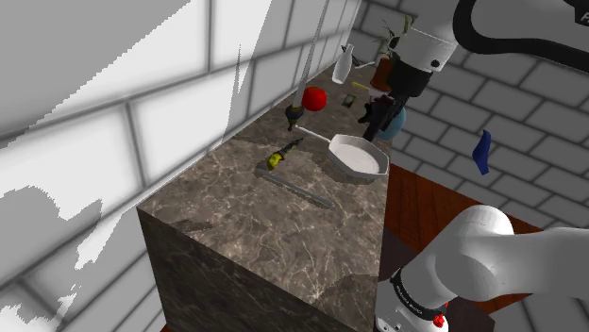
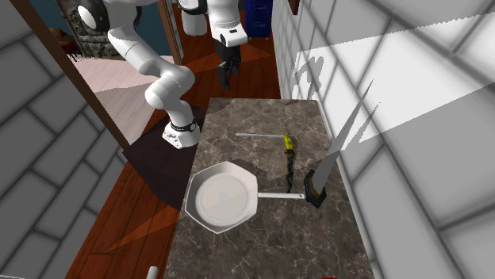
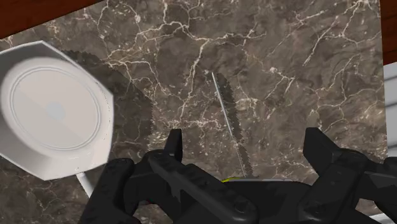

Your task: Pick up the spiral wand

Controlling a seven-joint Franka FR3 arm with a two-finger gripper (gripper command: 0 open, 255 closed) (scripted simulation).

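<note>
The spiral wand (image 2: 259,135) is a dark twisted stick lying flat on the dark marble counter (image 1: 245,236), with a yellow piece (image 2: 288,143) at one end. In the shoulder view the wand (image 1: 298,189) lies left of a white pan, with its yellow end (image 1: 279,156) just beyond a thin grey rod. My black gripper (image 1: 378,118) hangs open well above the counter, near the pan's far side, holding nothing. In the wrist view the grey rod runs across the marble between my spread fingers (image 3: 175,145), far below the gripper (image 3: 245,149).
A white octagonal pan (image 1: 360,157) (image 2: 222,198) (image 3: 51,118) sits on the counter beside the wand. A red ball-shaped item (image 1: 314,97) and a white bottle (image 1: 344,64) stand at the far end. A tiled wall (image 1: 142,104) borders the counter; red wooden floor (image 1: 425,203) lies below.
</note>
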